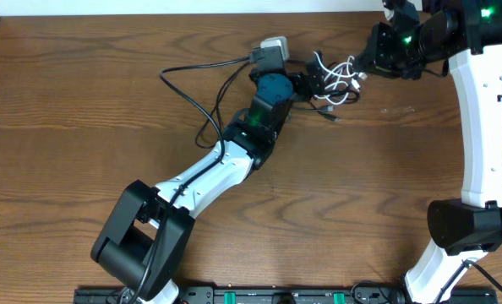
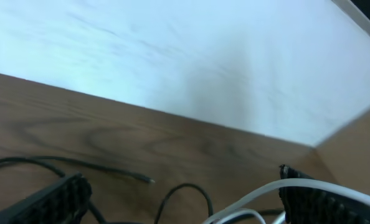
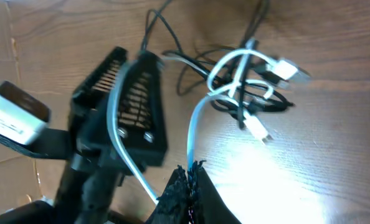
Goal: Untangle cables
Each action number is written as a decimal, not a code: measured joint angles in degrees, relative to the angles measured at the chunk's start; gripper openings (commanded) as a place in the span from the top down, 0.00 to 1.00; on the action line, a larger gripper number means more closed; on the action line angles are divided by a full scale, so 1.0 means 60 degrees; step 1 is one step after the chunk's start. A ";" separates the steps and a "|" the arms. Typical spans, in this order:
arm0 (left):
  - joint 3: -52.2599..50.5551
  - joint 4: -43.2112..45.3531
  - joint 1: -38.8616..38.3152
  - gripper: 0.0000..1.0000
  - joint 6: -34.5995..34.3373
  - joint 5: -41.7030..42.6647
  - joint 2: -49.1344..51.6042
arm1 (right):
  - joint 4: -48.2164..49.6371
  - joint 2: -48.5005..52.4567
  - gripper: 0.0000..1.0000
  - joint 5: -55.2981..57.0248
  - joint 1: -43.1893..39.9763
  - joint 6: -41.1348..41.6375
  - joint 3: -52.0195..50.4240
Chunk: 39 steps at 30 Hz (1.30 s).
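Note:
The cables (image 1: pixel 335 80) lie in a small knot of white and thin black cords near the table's far edge. My right gripper (image 1: pixel 363 73) is just right of the knot. In the right wrist view it (image 3: pixel 191 174) is shut on the white cable (image 3: pixel 194 127), which rises from the jaws to the knot (image 3: pixel 244 84). My left gripper (image 1: pixel 313 84) sits at the knot's left side, open. In the left wrist view its fingers (image 2: pixel 60 198) stand wide apart, with a white cord (image 2: pixel 278 188) and a black loop (image 2: pixel 186 190) between them.
A white wall (image 2: pixel 203 56) runs along the back of the wooden table (image 1: pixel 82 127). A thicker black cable (image 1: pixel 196 97) belonging to the left arm loops over the table to the left of that arm. A thin black cord end (image 2: pixel 119 169) lies toward the wall.

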 measured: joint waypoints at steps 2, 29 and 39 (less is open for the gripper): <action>0.0000 -0.0076 0.0120 0.01 -0.0066 -0.0277 -0.0091 | -0.0087 0.0000 0.99 0.0117 0.0000 0.0000 0.0000; 0.0149 -0.5898 0.1719 0.00 0.1031 0.1166 -0.2572 | 0.2302 0.0000 0.55 0.1107 0.0849 -0.0816 -0.3330; 0.0149 -0.6961 0.2310 0.00 0.0936 0.1566 -0.2572 | 0.4029 0.0000 0.60 0.1417 0.1610 0.0510 -0.5519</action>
